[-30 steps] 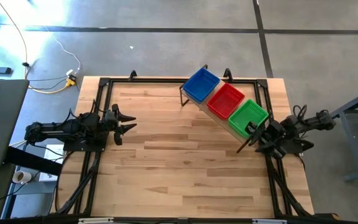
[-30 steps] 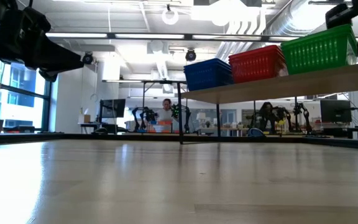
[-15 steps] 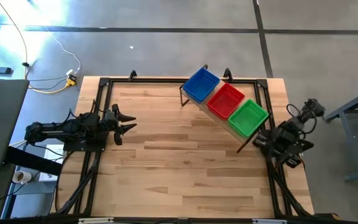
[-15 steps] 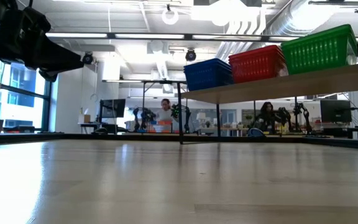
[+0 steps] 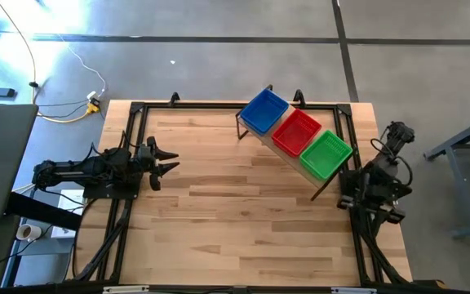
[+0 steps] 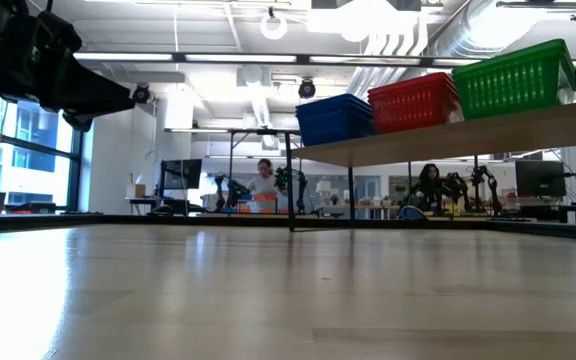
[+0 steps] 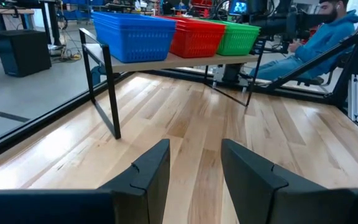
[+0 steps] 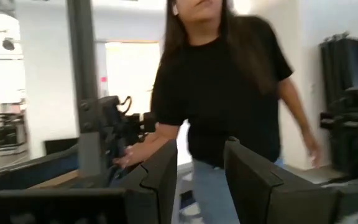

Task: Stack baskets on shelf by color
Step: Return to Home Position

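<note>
Held raised at the left edge of the table (image 5: 243, 229), the left gripper (image 5: 166, 160) points toward the middle with its jaws parted and empty. The right gripper (image 8: 201, 152) sits folded up at the right edge, jaws likewise apart. On the shelf (image 6: 448, 135) at the far right, the blue baskets (image 5: 263, 111), red baskets (image 5: 296, 131) and green baskets (image 5: 326, 154) stand side by side, touching.

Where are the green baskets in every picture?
High view: green baskets, the rightmost of the three colours, near the table's right edge.
Low view: green baskets up on the shelf, at the picture's right.
Left wrist view: green baskets far off, at the shelf's far end.
Right wrist view: not in it.
Shared landmark: the red baskets right beside them.
</note>
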You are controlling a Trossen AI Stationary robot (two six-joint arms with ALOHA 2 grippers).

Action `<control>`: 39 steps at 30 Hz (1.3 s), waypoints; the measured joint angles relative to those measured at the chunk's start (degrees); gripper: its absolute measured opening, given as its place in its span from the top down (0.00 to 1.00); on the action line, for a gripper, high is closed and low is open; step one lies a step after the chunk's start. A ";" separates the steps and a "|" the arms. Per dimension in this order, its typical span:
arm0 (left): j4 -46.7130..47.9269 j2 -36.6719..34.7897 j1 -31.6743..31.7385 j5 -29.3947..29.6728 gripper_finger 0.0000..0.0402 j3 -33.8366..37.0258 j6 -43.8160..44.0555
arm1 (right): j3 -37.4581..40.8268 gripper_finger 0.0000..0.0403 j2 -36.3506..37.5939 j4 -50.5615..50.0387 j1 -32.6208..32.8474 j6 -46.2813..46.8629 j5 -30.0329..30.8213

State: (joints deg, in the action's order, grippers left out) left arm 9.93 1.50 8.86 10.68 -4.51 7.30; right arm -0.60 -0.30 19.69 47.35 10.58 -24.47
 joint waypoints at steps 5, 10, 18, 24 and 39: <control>0.00 0.00 -0.02 0.00 0.67 0.00 0.00 | 0.00 0.71 -0.02 -3.98 4.09 -0.04 -0.61; 0.00 0.00 -0.02 0.01 0.67 0.00 0.00 | 0.00 0.71 -0.01 -4.03 6.55 0.15 -0.46; 0.02 0.00 -0.01 0.01 0.67 0.00 0.00 | 0.00 0.71 0.00 -4.90 8.00 1.38 -0.44; 0.00 0.00 -0.01 0.00 0.67 0.00 0.01 | 0.00 0.71 0.00 -5.54 8.00 1.38 -0.42; 0.00 0.00 0.00 0.01 0.67 0.00 0.01 | 0.02 0.71 0.00 -5.71 7.93 1.36 -0.22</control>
State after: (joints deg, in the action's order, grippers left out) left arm 9.93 1.50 8.86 10.69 -4.51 7.31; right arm -0.58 -0.30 13.98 55.29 11.94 -24.69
